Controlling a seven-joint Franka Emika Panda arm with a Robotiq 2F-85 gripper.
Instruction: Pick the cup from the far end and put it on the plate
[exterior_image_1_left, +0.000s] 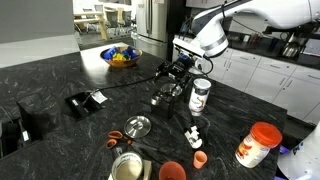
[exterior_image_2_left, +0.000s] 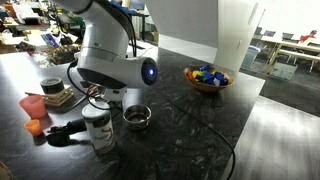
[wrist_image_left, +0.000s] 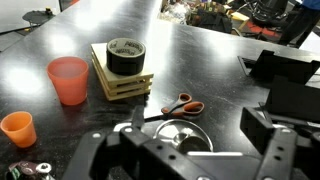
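The small silver cup (exterior_image_2_left: 136, 117) stands on the dark counter, and it also shows in an exterior view (exterior_image_1_left: 160, 100). My gripper (exterior_image_1_left: 170, 88) hangs just over and beside it. In the wrist view the gripper (wrist_image_left: 195, 152) is open, with its fingers wide apart and nothing between them. The shiny round plate (wrist_image_left: 180, 135) lies just beyond the fingers, and it also shows in an exterior view (exterior_image_1_left: 138, 125). I cannot make out the cup in the wrist view.
Orange-handled scissors (wrist_image_left: 178, 105) lie by the plate. Beyond are a tape roll on a wooden block (wrist_image_left: 127, 57), a red cup (wrist_image_left: 68, 80) and a small orange cup (wrist_image_left: 17, 128). A white marked container (exterior_image_1_left: 201, 95), a bowl of coloured toy blocks and an orange-lidded bottle (exterior_image_1_left: 258, 145) stand nearby.
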